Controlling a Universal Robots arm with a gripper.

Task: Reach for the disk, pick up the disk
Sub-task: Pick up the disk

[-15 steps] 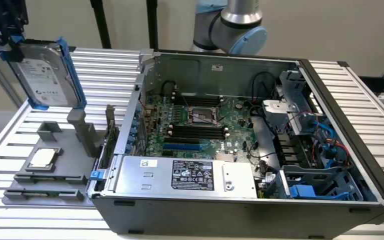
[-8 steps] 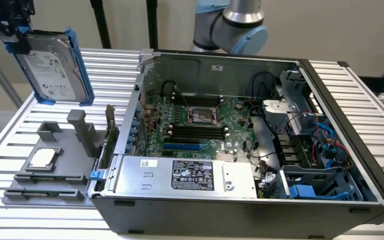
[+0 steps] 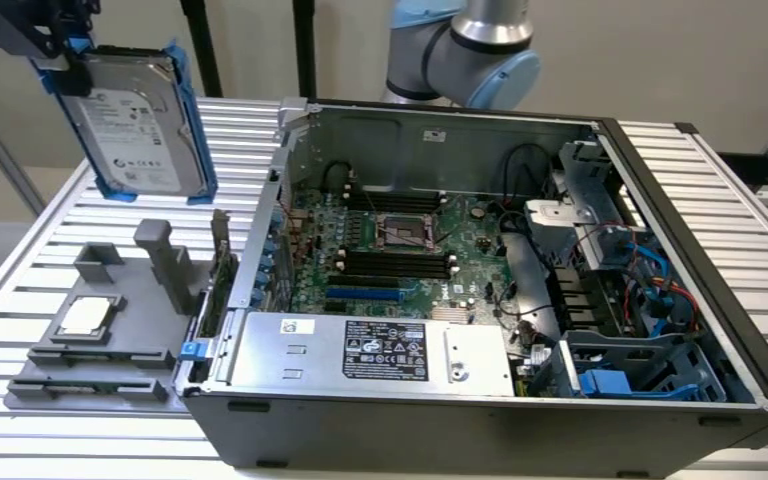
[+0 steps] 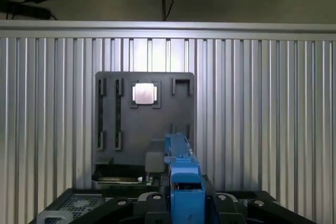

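Disk (image 3: 137, 115), flat rectangular silver-grey metal hard drive with white printed label, framed by blue plastic carrier (image 3: 187, 110), hanging high over the ribbed aluminium table (image 3: 37, 240) at the exterior view's upper left, tilted, label face outward, well apart from the open dark grey computer case (image 3: 491, 425). Black gripper (image 3: 67, 62) pinched shut on the drive's upper end; in the wrist view, narrow blue carrier edge clamped between the jaws. Likely hazards, as judged: slip of the smooth plastic frame out of the pinch, given a hold at one end only with the metal body hanging below; swing or rotation about the pinch under a quick move; flexing of the thin carrier rails under clamping force. Probable result of a drop: impact on the hard metal ribs, or on the dark grey moulded plastic fixture tray (image 3: 91, 355) beside the case and the small square silver chip (image 3: 87, 315) seated in it. Surfaces: matte metal drive casing, smooth paper label, evenly ridged table slats, dull tray with upright posts and slotted recesses.
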